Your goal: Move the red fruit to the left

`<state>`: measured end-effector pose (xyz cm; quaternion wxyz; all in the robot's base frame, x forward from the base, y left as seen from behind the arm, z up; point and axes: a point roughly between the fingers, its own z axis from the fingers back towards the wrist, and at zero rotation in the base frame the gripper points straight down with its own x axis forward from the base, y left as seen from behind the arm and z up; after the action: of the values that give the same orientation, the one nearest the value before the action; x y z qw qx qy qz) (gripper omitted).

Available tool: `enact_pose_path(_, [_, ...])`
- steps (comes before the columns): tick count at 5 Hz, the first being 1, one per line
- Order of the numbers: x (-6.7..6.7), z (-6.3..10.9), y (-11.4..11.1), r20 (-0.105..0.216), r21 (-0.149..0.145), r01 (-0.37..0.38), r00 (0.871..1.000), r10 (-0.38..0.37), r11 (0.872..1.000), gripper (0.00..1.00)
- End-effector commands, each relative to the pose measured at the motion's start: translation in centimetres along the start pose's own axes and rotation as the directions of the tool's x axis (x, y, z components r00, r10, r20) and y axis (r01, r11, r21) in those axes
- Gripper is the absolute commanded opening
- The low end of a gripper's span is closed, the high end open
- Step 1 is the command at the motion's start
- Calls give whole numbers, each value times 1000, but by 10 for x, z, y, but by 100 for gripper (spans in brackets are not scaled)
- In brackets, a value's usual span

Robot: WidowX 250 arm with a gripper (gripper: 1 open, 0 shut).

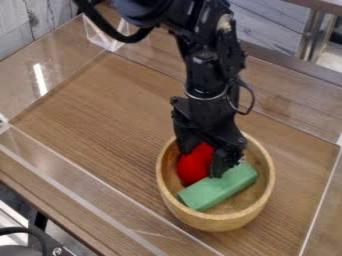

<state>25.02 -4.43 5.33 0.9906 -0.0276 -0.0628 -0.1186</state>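
The red fruit (197, 165) lies inside the wooden bowl (174, 196) at the lower centre of the camera view, next to a light-green block (221, 187). My black gripper (205, 161) has come down into the bowl from above and stands open, its fingers (179, 143) on either side of the red fruit. The fruit's green top is hidden behind the gripper. Whether the fingers touch the fruit cannot be told.
The bowl stands on a wooden tabletop (107, 110) walled by clear acrylic panels (40, 75). A small clear stand (104, 33) is at the back left. Light metal legs (314, 40) show at the back right.
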Motion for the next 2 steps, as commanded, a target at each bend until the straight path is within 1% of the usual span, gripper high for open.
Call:
enact_pose_path(1, [6,11,-11,51,6,18,999,-18,1000,100])
enact_pose_path(2, [11,12,-12,56,10,11,998,-12,1000,100])
